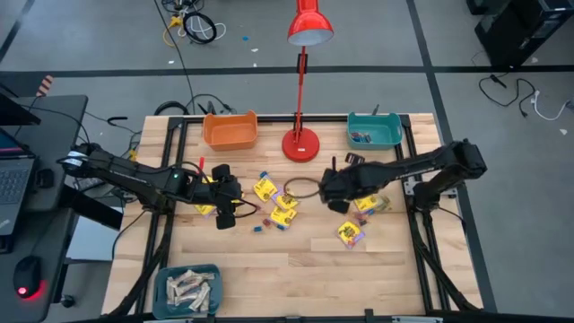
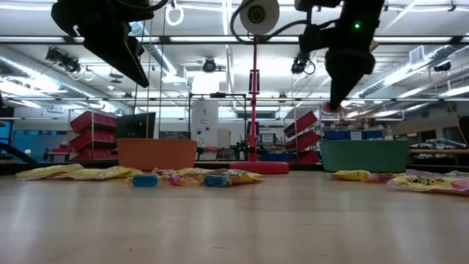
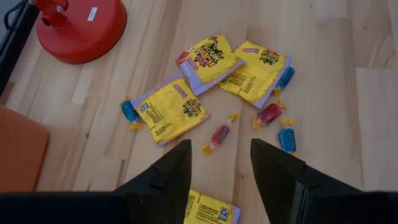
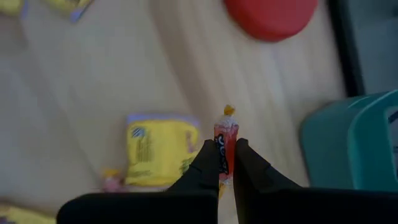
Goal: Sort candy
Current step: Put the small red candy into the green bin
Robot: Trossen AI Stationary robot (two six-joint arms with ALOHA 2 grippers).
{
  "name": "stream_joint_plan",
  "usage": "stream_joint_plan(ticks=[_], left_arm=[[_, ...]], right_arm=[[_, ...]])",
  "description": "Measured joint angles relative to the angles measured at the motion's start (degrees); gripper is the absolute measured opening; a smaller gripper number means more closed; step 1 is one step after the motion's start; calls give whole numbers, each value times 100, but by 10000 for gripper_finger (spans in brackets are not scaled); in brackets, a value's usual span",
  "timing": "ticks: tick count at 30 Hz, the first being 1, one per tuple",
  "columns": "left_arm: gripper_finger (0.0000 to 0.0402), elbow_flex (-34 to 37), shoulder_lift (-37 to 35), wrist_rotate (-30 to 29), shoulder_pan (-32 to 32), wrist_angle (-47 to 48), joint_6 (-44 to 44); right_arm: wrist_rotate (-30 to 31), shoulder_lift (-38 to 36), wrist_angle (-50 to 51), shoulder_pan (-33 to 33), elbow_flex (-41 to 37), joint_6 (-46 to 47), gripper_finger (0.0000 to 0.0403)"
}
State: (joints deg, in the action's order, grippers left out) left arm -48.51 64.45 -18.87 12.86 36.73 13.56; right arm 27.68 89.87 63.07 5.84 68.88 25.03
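I'm holding the right gripper point(image 4: 226, 163) above the table, near the teal bin point(image 1: 375, 132), its fingers pinching a small red candy point(image 4: 225, 144) between the tips. The left gripper point(image 3: 220, 171) is hanging with fingers partly open and empty over the scattered candy point(image 1: 273, 205) at mid-table. The red lamp base point(image 1: 301, 144) is standing between the orange bin point(image 1: 230, 131) and the teal one, close to my right arm's reach.

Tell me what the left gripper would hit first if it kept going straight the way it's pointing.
Probably the small red candy lying just ahead of the open left gripper, between its fingers' line; beyond it lie the yellow packets. Depth is hard to judge.
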Motion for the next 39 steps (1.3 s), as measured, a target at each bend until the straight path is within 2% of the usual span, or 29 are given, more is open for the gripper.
stream_joint_plan(ticks=[11, 18, 25, 35, 39], left_arm=[[168, 0, 0, 0, 0, 0, 0], [168, 0, 0, 0, 1, 2, 0], [168, 0, 0, -2, 1, -2, 0], [168, 0, 0, -1, 2, -2, 0], [168, 0, 0, 0, 0, -2, 0]], right_arm=[[129, -1031, -475, -1048, 2, -56, 12], [128, -1427, -468, -1817, 3, -56, 12], [65, -1508, -460, -2648, 4, -123, 12], [-606, -1504, -491, -3715, 2, -167, 12], [-682, -1502, -566, -4149, -117, -251, 12]])
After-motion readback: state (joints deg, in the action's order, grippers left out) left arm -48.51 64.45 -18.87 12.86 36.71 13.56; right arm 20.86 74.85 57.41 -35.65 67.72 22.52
